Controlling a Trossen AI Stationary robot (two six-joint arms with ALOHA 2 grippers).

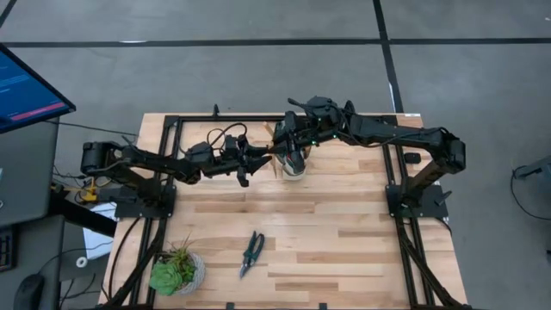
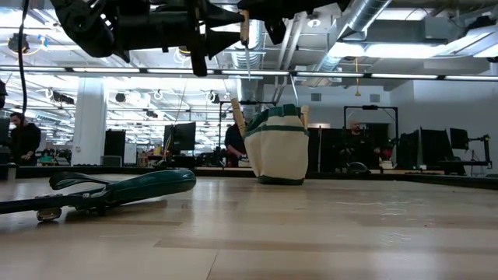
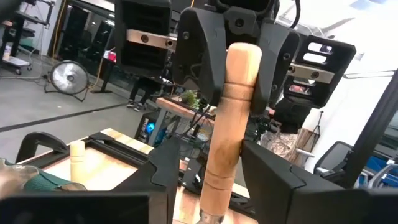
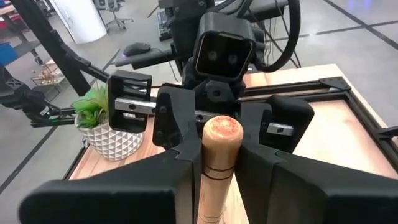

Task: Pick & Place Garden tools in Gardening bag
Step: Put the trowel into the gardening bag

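Wooden handle [image 4: 219, 163] of a garden tool is being pinched by the right tool [image 4: 217, 155] above the gardening bag [image 2: 281, 145], the left tool [image 3: 211, 168] is closing around it too, so lowering straight seems wise.

tool head [image 3: 211, 218] cut off, bag [image 1: 294, 166] mostly hidden by arms

A potted plant [image 1: 176, 272], green leaves in a white faceted pot, stands at the wooden table's [image 1: 344, 232] near left corner. Beyond the table's left edge a monitor [image 1: 26, 89] with a lit screen hangs over the grey floor. Across the far edge, people [image 2: 23, 140] stand among desks and dark screens.
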